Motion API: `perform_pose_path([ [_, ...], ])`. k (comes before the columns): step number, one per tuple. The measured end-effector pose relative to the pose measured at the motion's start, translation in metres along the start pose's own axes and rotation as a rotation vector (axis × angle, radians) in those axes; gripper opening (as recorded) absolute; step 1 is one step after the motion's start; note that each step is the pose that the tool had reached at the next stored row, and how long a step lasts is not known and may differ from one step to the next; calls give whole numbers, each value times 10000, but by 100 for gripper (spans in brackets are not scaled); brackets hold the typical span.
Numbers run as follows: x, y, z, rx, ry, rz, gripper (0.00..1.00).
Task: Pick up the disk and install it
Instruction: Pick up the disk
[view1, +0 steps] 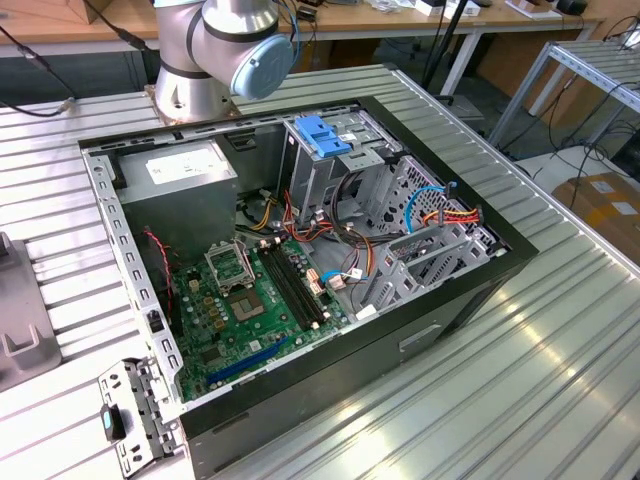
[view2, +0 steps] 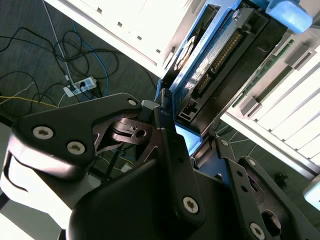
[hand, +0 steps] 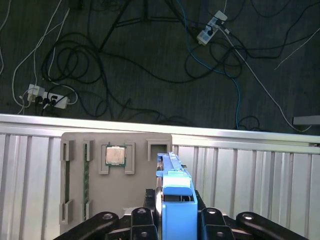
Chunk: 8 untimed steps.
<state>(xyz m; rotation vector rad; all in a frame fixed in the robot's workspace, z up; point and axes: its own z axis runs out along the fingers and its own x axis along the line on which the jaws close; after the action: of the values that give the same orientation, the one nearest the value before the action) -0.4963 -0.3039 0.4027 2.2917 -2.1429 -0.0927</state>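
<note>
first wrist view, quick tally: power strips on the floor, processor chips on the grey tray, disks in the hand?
power strips: 2
processor chip: 1
disk: 1
Total: 4

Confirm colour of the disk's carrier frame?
Light blue. Shows best in the first wrist view, where the disk sits edge-on between the jaws.

Bright glare lies on the ribbed aluminium table (view1: 560, 380), wooden workbenches (view1: 50, 20) behind. In the first wrist view, cables (hand: 75, 60) and a white power strip (hand: 210, 30) litter the dark floor (hand: 165, 95).
</note>
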Motion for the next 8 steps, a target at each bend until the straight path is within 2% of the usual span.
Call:
perform_pose_path([
  [8, -2, 2, -41, 0, -3, 1, 37],
])
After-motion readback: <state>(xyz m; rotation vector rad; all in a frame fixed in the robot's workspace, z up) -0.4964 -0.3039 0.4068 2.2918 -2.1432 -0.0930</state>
